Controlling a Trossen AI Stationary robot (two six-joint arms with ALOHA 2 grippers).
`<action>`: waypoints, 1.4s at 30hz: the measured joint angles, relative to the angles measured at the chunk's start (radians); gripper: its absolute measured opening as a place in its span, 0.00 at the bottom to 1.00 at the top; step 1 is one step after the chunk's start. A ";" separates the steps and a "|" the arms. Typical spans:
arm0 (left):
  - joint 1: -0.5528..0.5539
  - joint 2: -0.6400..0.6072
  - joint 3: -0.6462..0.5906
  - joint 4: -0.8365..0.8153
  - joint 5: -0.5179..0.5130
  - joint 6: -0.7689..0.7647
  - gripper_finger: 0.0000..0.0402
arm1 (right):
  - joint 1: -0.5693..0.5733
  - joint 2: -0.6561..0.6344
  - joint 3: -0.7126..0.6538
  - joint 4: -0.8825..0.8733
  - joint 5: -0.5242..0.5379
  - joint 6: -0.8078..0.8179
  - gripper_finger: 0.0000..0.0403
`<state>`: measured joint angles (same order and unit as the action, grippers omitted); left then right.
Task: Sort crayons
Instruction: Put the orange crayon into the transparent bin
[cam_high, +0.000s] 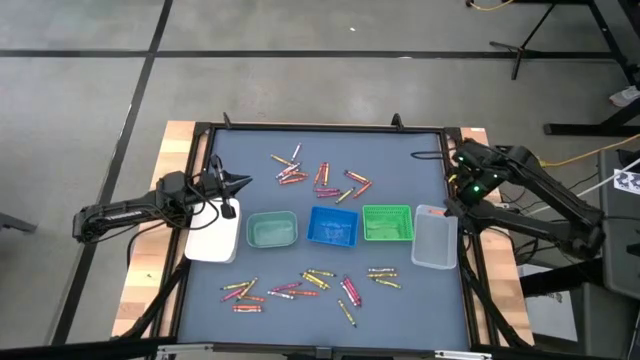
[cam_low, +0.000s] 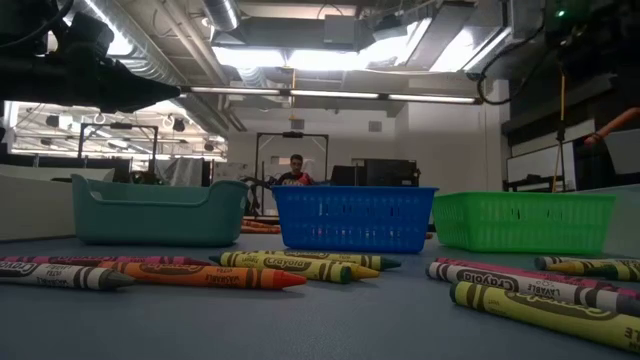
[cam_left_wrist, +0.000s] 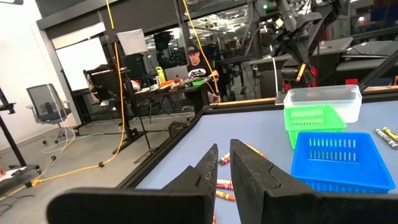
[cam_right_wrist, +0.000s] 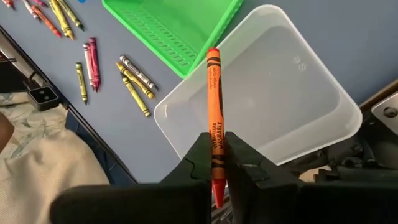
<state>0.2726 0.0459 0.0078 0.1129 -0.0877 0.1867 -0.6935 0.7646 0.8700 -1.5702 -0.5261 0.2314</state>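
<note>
Only the right wrist view shows the right gripper (cam_right_wrist: 217, 163) jaws clamping an orange crayon (cam_right_wrist: 214, 112); left jaws nearly closed, empty.

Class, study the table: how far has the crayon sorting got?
Barely begun. Done: nothing visible; no crayon shows in the clear tray, and the other trays look empty. In hand: the right gripper holds an orange crayon above the clear tray. Left: two scattered groups of crayons. The left gripper waits, shut.

Left arm reaches in from the table's left side; left gripper (cam_high: 240, 183) nearly closed, empty. Right arm bent at right edge; right gripper (cam_right_wrist: 217, 163) clamps an orange crayon (cam_right_wrist: 214, 99).
</note>
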 joint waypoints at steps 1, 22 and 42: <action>0.000 0.000 0.000 0.000 0.000 0.000 0.07 | 0.000 0.007 0.000 0.000 0.001 0.000 0.05; 0.000 0.000 0.000 0.003 0.004 -0.002 0.07 | -0.001 0.017 0.000 0.062 0.125 -0.001 0.32; 0.000 0.192 0.010 0.429 -0.026 -0.215 0.28 | -0.001 0.083 0.000 0.707 0.116 -0.216 0.32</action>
<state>0.2722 0.2382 0.0181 0.5418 -0.1135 -0.0285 -0.6941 0.8475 0.8696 -0.8631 -0.4099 0.0149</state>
